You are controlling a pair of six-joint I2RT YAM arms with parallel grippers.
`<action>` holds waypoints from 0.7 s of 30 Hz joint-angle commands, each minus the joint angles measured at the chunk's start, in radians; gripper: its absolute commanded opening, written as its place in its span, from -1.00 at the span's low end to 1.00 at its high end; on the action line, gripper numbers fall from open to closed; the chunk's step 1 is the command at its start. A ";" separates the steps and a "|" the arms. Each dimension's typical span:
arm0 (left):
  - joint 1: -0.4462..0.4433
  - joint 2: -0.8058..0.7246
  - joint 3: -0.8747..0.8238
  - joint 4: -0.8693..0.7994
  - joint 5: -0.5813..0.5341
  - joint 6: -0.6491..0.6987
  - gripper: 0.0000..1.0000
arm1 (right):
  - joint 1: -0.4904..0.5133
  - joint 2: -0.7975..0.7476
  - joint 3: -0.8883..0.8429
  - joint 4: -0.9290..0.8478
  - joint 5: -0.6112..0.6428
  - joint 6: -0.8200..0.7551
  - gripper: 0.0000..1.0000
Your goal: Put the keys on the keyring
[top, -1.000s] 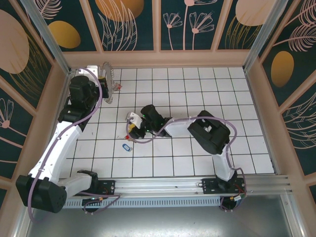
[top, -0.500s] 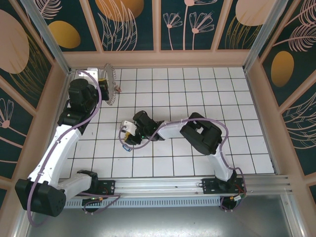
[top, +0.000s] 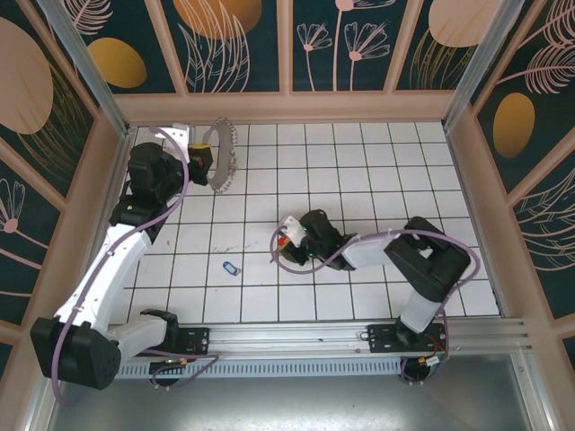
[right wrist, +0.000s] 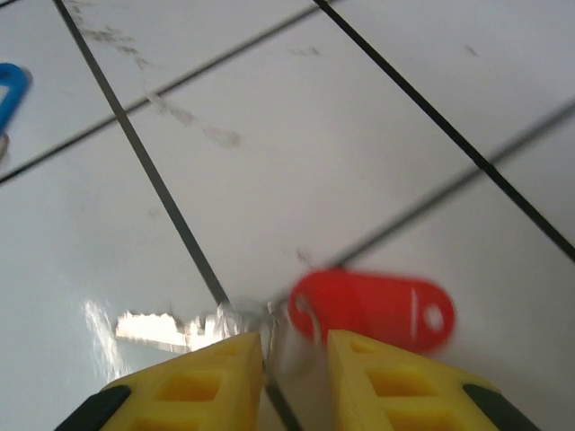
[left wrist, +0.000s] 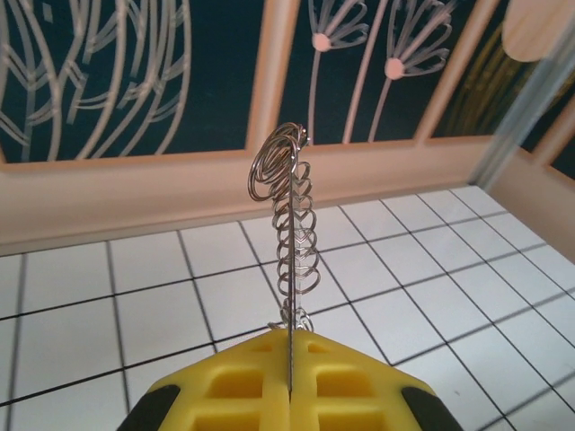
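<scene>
Yellow-tipped, the right gripper [right wrist: 295, 346] is hovering low over the white tiled floor [right wrist: 377, 135], its jaws standing a little apart. Just past them the red key [right wrist: 373, 310] is lying flat, its tag beyond one finger and its metal blade beyond the other. Its small ring seems to be sitting in the gap, but blur is hiding whether it is pinched. The blue key [top: 230, 268] is lying well apart. Farthest off, the left gripper [left wrist: 290, 359] is clamping the keyring [left wrist: 292, 224] upright.

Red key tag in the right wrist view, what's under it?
White tiled floor, near a crossing of dark grout lines. The red tag covers the spot directly beneath.
</scene>
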 commanded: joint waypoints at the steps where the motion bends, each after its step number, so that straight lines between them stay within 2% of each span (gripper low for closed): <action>1: 0.003 0.030 0.012 0.090 0.145 -0.046 -1.00 | -0.037 -0.092 -0.093 0.077 0.071 0.102 -0.47; 6: 0.003 0.089 0.039 0.100 0.227 -0.082 -1.00 | -0.104 -0.188 -0.164 0.115 0.068 0.181 -0.46; 10: 0.002 0.108 0.047 0.104 0.251 -0.092 -1.00 | -0.108 -0.197 -0.158 0.149 -0.016 0.191 -0.45; 14: 0.003 0.104 0.047 0.112 0.297 -0.086 -1.00 | -0.108 -0.196 -0.151 0.206 -0.026 0.235 -0.44; 18: 0.002 0.102 0.044 0.148 0.380 -0.114 -1.00 | -0.110 -0.250 -0.144 0.267 -0.039 0.265 -0.44; 21: 0.002 0.112 0.045 0.222 0.499 -0.171 -1.00 | -0.110 -0.328 -0.159 0.338 -0.009 0.256 -0.44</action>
